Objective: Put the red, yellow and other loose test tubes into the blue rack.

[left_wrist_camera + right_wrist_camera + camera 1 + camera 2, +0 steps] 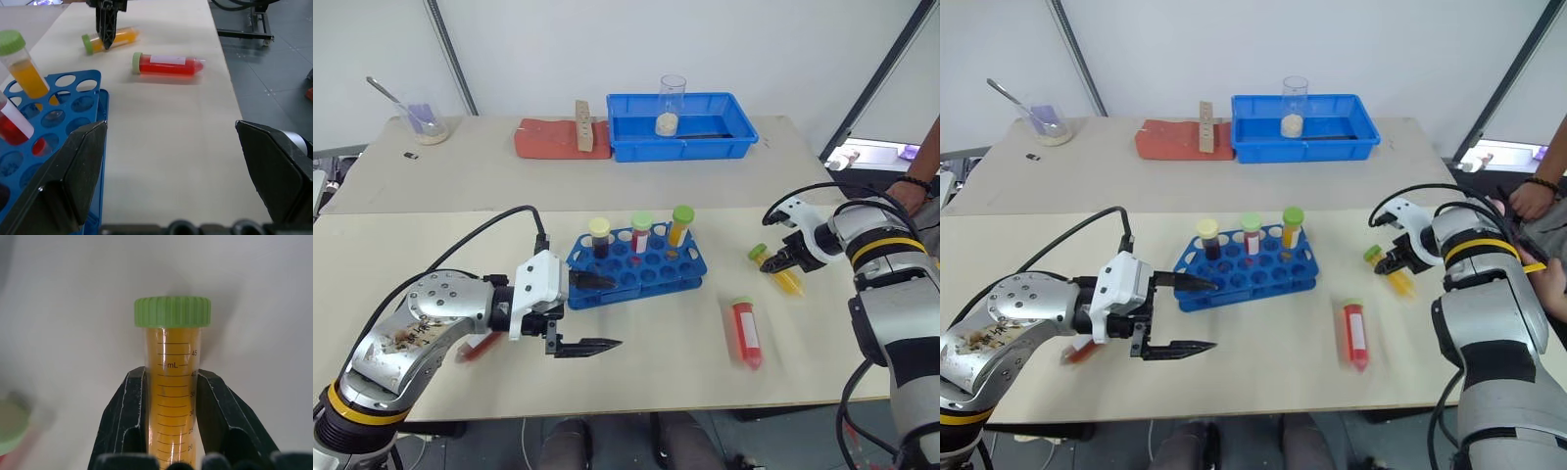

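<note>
The blue rack [651, 274] stands mid-table with three capped tubes upright in its back row: dark [600, 237], red [641, 233] and yellow [680, 224]. A loose yellow tube [172, 396] with a green cap lies toward the table's right side, and my right gripper [777, 264] is shut around its body just below the cap. A loose red tube [745, 331] lies flat between the rack and the front edge. My left gripper [597, 313] hangs open at the rack's front left corner, holding nothing.
At the back stand a large blue tray [636, 147] holding a glass beaker [672, 103], a red pad [553, 140] and a beaker with a spoon [426, 124]. A red object [481, 345] shows partly under my left arm. A person's hand [909, 191] is at the far right.
</note>
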